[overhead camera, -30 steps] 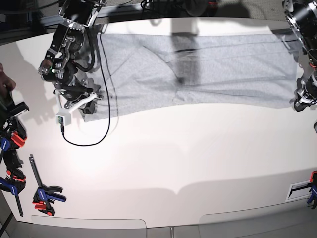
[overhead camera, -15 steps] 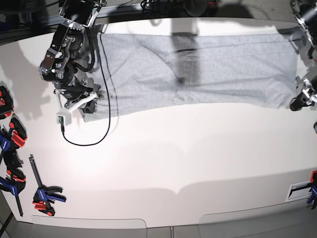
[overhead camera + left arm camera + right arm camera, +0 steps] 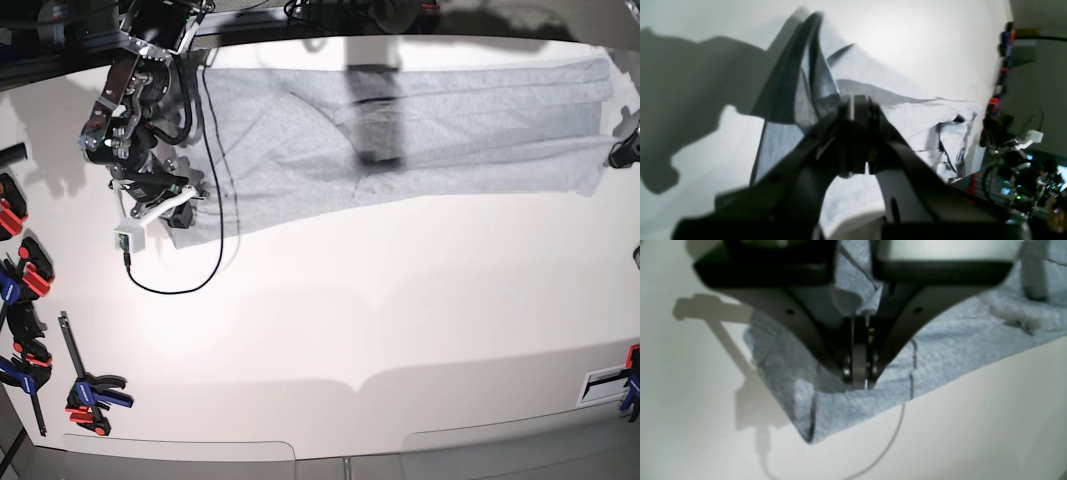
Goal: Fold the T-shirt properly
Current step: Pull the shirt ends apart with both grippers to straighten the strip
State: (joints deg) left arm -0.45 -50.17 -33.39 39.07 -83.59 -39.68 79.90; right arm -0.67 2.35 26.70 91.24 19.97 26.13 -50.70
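The light grey T-shirt (image 3: 400, 130) lies stretched in a wide band across the far side of the white table (image 3: 350, 330), plain side up. My right gripper (image 3: 178, 215) is shut on its near left corner; in the right wrist view the jaws (image 3: 858, 380) pinch the fabric (image 3: 940, 340) well above the table. My left gripper (image 3: 622, 152) is at the right edge of the base view, shut on the shirt's near right corner. In the left wrist view the gripper (image 3: 858, 100) holds a raised fold of the shirt (image 3: 923, 116).
A black cable (image 3: 190, 270) loops on the table below the right arm. Several red, blue and black clamps (image 3: 90, 392) lie along the left edge. Another clamp (image 3: 630, 385) and a label sit at the near right edge.
My left gripper has moved towards the far right edge, pulling the shirt's right corner outward and tightening the cloth. The right arm has stayed put. A hand at the left edge has gone.
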